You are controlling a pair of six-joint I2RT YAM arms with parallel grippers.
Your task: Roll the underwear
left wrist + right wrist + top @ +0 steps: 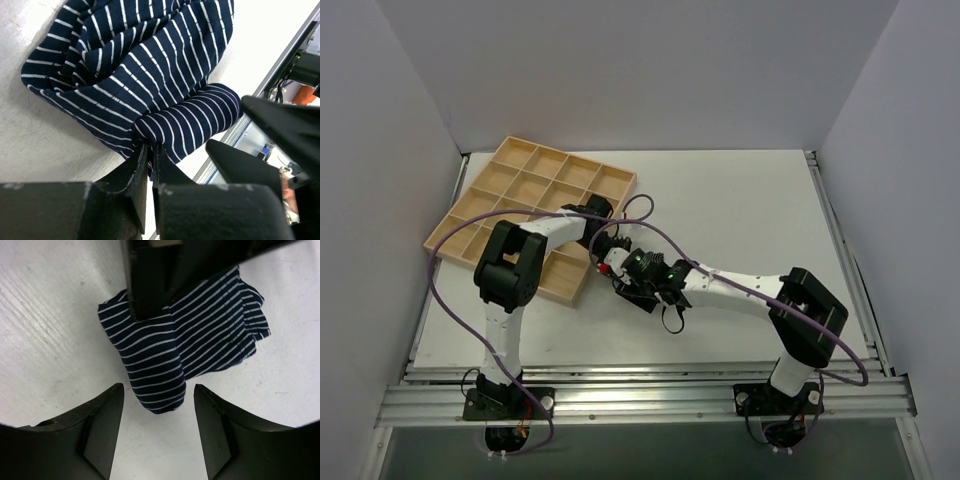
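Left wrist: left pincer [148, 165] pinches the rolled end of the underwear [150, 70], which lies on the counter [45, 130]; loose cloth fans out beyond. Right pincer [157, 390] is spread astride the roll's tip. Advice: pinch firmly, roll evenly toward the loose edge.

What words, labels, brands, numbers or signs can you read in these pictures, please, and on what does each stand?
None can be read in any view.
The underwear shows only white stripes, with no tag or print in sight.
The tray is plain wood with no marking.
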